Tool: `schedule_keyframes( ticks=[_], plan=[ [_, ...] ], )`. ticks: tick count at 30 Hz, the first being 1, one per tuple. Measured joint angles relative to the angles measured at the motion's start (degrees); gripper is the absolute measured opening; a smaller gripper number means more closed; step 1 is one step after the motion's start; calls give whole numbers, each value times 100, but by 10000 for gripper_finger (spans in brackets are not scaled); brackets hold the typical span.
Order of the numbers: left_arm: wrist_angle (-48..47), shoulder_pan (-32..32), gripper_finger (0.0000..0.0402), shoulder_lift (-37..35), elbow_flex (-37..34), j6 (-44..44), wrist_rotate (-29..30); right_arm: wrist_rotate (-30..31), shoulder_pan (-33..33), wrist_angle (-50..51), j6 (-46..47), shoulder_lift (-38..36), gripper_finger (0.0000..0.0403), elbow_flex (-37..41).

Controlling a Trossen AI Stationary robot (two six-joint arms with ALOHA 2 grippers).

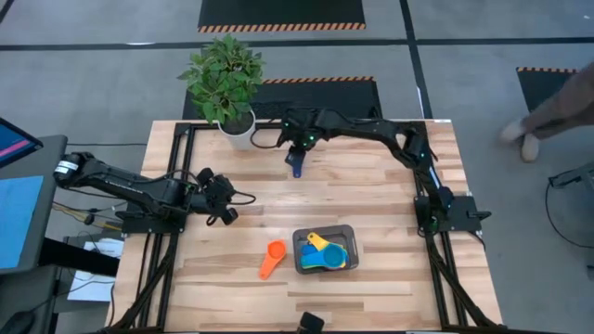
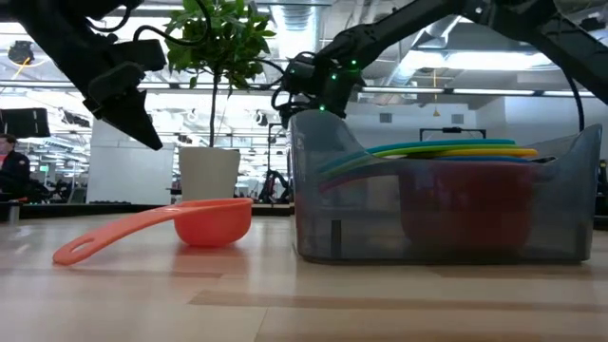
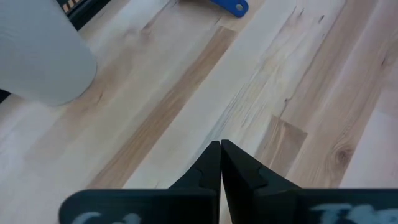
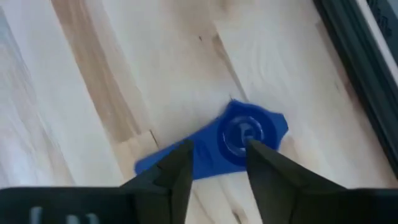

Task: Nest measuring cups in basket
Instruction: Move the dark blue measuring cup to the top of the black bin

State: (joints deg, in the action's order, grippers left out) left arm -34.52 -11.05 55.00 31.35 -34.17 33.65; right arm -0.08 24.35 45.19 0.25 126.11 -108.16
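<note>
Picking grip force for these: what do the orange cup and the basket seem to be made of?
Orange cup: likely plastic, smooth with a soft sheen and even colour. Basket: looks like translucent grey plastic rather than metal, since the nested cups show through its wall in the low view.

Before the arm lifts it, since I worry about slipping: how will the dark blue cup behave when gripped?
The dark blue cup looks like smooth, rigid plastic, so probably light and somewhat slippery. It lies flat, unlikely to roll. The right gripper, open above it, may nudge it sideways.

Orange cup (image 1: 274,256), dark-blue cup (image 4: 239,140)
</note>
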Motion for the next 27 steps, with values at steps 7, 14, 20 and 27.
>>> schedule_keyframes(
  ticks=[7,14,20,27],
  plan=[
    [22,0,0,0,0,-1,-22,17,-85,-261,542,81,205,0],
    [109,0,0,0,-2,56,-28,171,-96,-226,1046,80,205,33],
    [107,0,0,0,-2,57,-28,169,-198,-102,895,80,205,35],
    [105,0,0,0,-2,91,-28,167,-308,-106,445,80,198,35]
  ],
)
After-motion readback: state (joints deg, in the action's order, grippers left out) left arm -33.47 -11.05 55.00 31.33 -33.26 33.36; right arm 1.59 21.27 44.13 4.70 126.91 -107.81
